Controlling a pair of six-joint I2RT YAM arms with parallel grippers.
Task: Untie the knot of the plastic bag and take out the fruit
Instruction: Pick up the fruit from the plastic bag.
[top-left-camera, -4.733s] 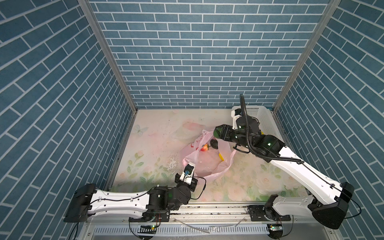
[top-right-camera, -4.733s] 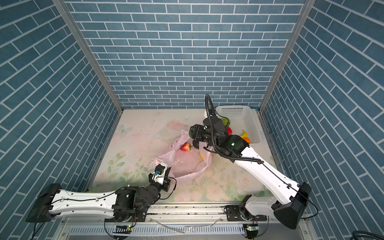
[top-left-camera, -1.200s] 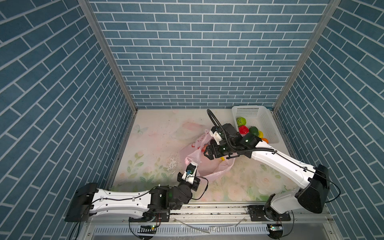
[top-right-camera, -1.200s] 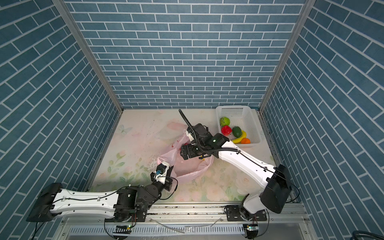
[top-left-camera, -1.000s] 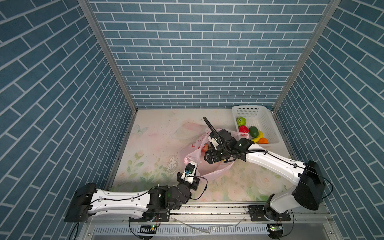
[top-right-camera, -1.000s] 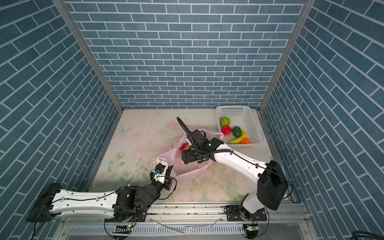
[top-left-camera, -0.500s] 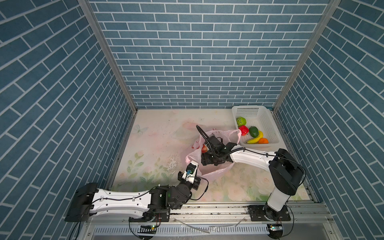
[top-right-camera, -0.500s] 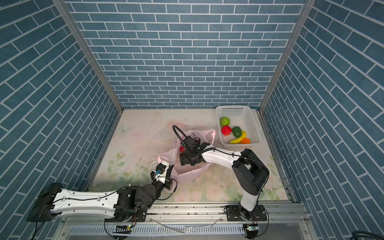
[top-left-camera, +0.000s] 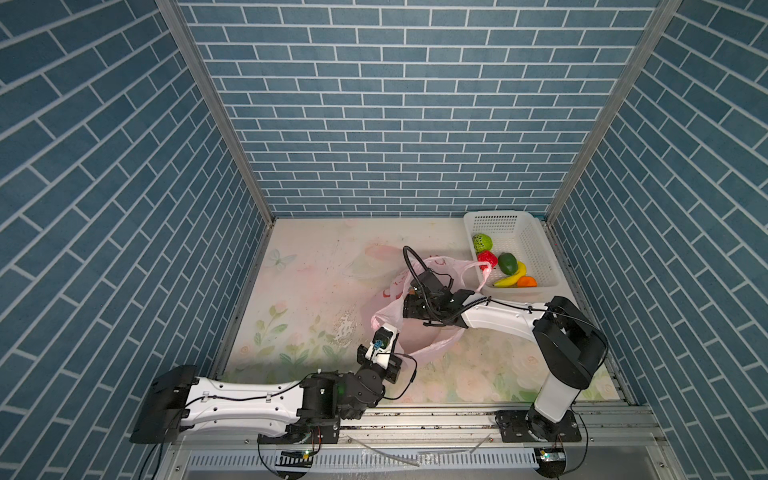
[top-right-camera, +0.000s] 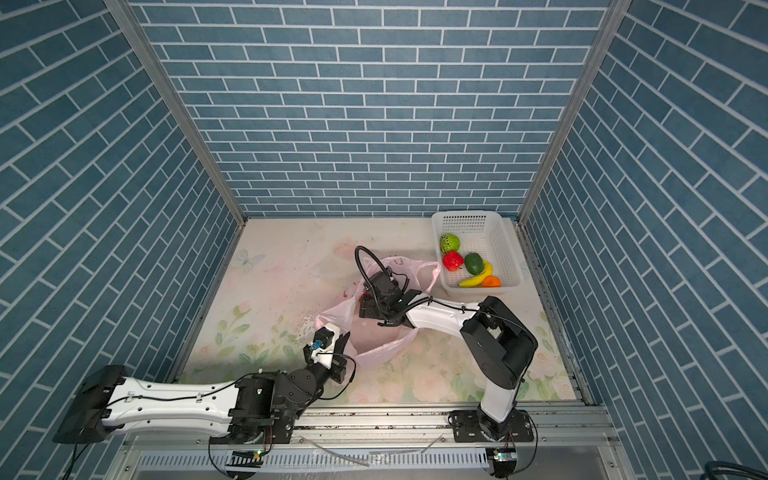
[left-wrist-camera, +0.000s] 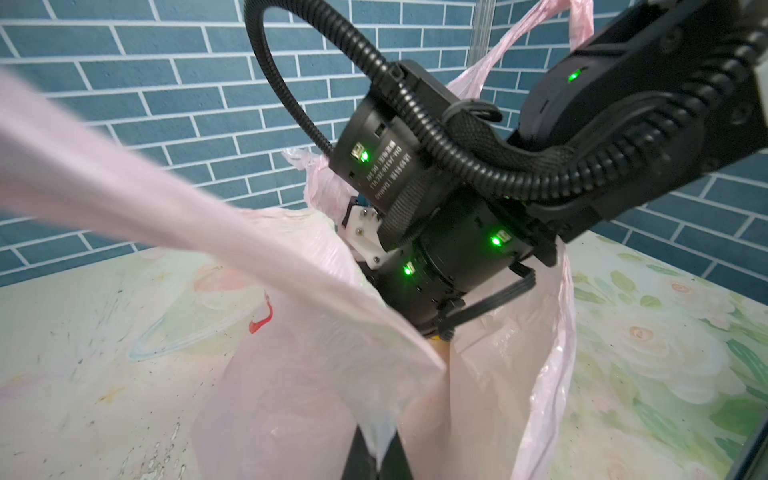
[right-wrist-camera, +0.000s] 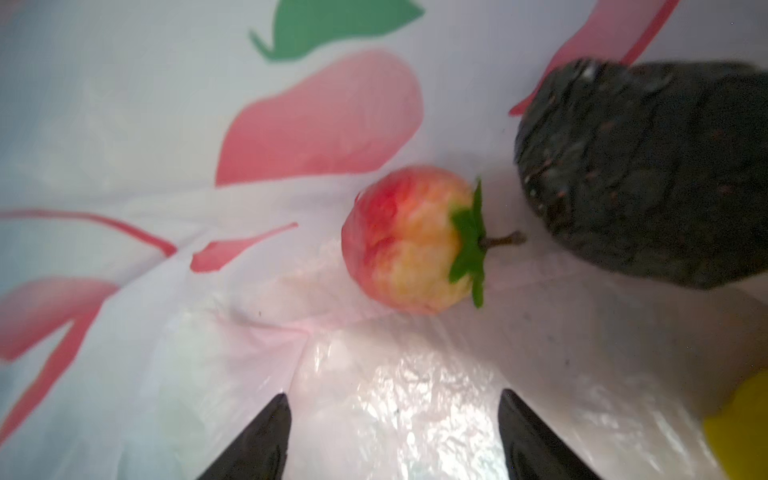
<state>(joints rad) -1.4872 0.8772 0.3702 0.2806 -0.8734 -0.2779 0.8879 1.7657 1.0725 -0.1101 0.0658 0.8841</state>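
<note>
- Rim of the bag (top-left-camera: 432, 347) is pinched tight in the left gripper (left-wrist-camera: 376, 449), which holds that side up so the mouth gapes.
- No knot to be seen, and the mouth stands wide. Untying looks done.
- Down inside the bag is the right gripper (right-wrist-camera: 392, 392), jaws apart with nothing between them.
- Just ahead of those jaws an apple (right-wrist-camera: 409, 241) lies on its side on the bag floor. Its stem points at an avocado (right-wrist-camera: 640, 174) close beside it.
- A yellow fruit (right-wrist-camera: 744, 428) shows at the edge of the right wrist view, only partly visible.
- The basket (top-left-camera: 536, 245) sits in the far corner on the right arm's side, near the bag. It already holds a banana (top-left-camera: 509, 277), an orange, a strawberry and two green fruits.
- Step in hand, as I read it: emptying the bag, roughly past halfway, with at least three pieces still inside.
- The next move calls for the open jaws to go forward and straddle the apple, then close.
- One finger must slip in on the stem side without nudging the avocado.
- Risk: loose film bunching into the grip.
- The left side needs to hold the rim up, or the mouth sags onto the arm.
</note>
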